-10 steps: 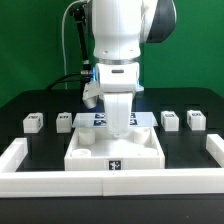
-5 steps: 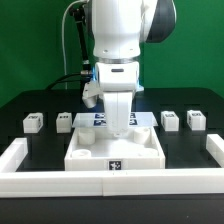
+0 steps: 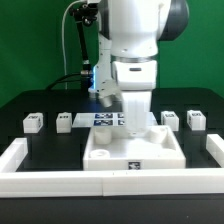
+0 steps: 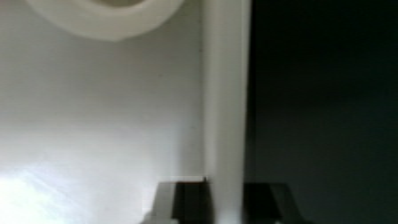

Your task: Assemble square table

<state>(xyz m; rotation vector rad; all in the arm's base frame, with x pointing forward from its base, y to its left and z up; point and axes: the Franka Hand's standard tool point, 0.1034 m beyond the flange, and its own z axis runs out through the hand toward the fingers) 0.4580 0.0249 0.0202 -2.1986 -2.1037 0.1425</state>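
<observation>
Clenching the fingers on the far rim of the tabletop, one tip either side of that thin wall, close to a round corner hole. Resting flat on the counter inside the border wall, set a little toward the exterior view's right. Gripped along an edge running side to side in that view, so judged best to keep any pull or push along it. Then likely reaching for the legs: all in a row just beyond the gripped rim, two on each side, the right-hand pair nearer.
</observation>
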